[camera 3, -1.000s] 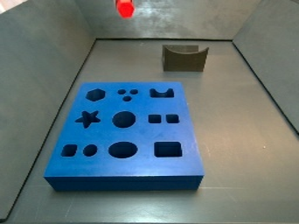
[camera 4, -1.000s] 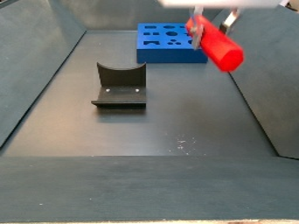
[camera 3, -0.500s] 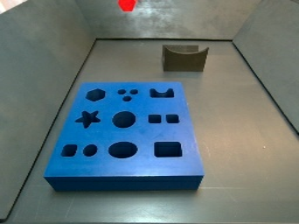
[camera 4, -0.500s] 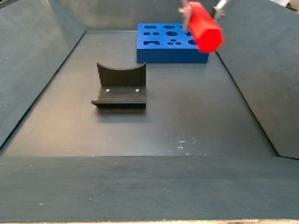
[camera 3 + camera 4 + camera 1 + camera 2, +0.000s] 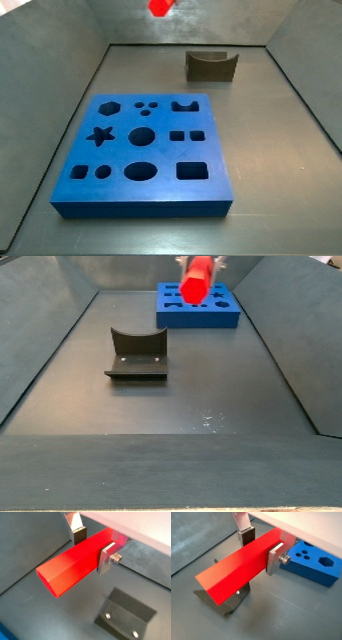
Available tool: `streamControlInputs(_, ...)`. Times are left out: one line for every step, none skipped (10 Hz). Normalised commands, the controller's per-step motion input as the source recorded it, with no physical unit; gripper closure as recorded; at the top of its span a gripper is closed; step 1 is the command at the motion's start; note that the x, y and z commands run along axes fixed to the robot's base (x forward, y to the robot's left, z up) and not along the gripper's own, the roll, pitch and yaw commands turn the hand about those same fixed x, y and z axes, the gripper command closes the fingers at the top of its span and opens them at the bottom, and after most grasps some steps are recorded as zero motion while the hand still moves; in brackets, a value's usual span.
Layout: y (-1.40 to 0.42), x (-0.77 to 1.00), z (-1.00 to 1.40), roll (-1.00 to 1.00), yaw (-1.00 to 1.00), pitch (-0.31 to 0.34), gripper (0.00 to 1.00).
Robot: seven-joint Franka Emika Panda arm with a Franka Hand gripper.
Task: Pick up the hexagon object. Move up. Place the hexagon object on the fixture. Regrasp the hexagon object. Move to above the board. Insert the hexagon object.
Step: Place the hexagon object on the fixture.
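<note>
Not much else here: a dark grey desk (image 5: 201, 386) sits down below the fingers (image 5: 105, 558), with plain grey walls (image 5: 54, 40) boxing it in. A few pale specks (image 5: 207, 419) dot the desk, well apart from the fingers.

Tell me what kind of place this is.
Likely a robot test cell for peg insertion: a grey walled bin holds a blue board of shaped cut-outs and a notched fixture, while the gripper holds the red hexagon object aloft between its jaws.
</note>
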Motion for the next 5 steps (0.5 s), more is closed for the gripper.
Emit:
streamControlInputs(-0.21,1.0,-0.02,-0.01,-0.09,0.023,1.0)
streamControlInputs(-0.19,1.0,-0.02,0.0,-0.04,0.043,1.0)
streamControlInputs(-0.18,1.0,-0.02,0.0,-0.02,0.057,1.0)
streamControlInputs(-0.17,1.0,-0.02,0.01,-0.01,0.066,1.0)
streamControlInputs(-0.14,1.0,-0.02,0.02,0.02,0.089,1.0)
